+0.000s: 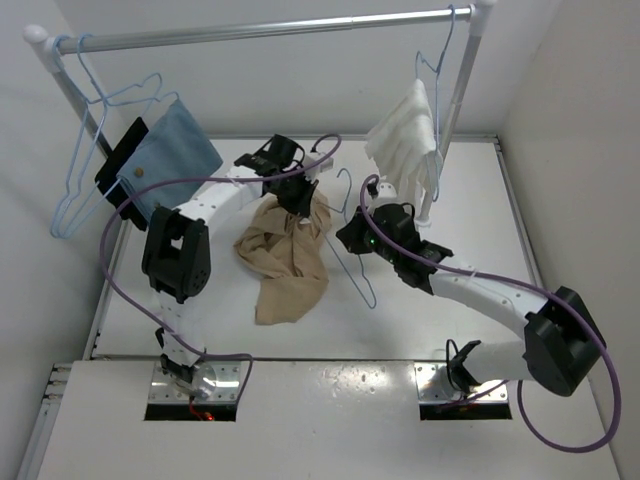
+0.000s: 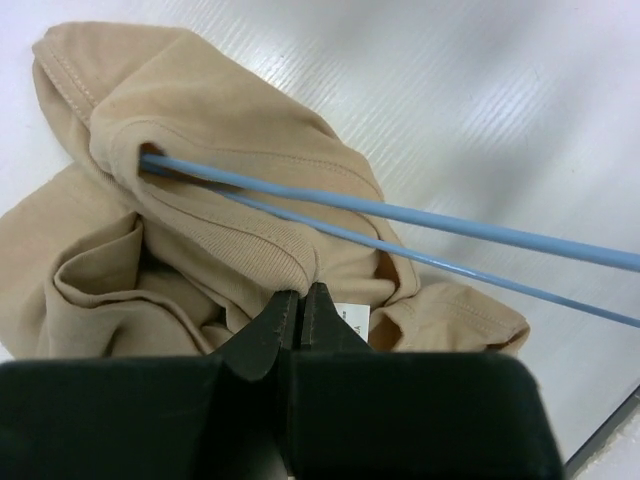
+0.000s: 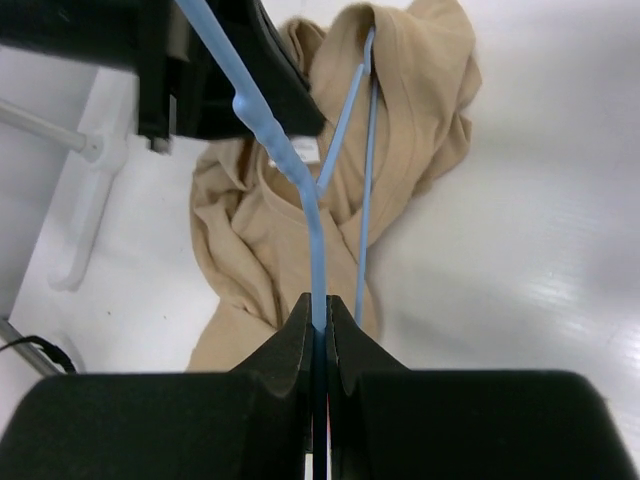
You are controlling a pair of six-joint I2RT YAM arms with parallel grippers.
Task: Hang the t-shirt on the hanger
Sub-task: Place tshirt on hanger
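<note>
The tan t-shirt (image 1: 285, 275) lies crumpled on the white table between the two arms. My left gripper (image 1: 300, 205) is shut on its ribbed collar (image 2: 300, 292), beside the white label. The pale-blue hanger (image 1: 362, 285) is held at a slant, and my right gripper (image 1: 350, 236) is shut on its wire (image 3: 318, 308). In the left wrist view two hanger wires (image 2: 420, 213) run from the right into the neck opening of the t-shirt (image 2: 200, 110). The right wrist view shows the hanger (image 3: 312, 230) reaching forward into the t-shirt (image 3: 250, 230); its far end is hidden in the cloth.
A clothes rail (image 1: 270, 30) spans the back of the table. At its left hang spare blue hangers (image 1: 85, 170) and a blue denim cloth (image 1: 170, 155). A white cloth (image 1: 408, 140) hangs at its right, close to my right arm. The rack's white foot (image 3: 85, 215) lies left of the t-shirt.
</note>
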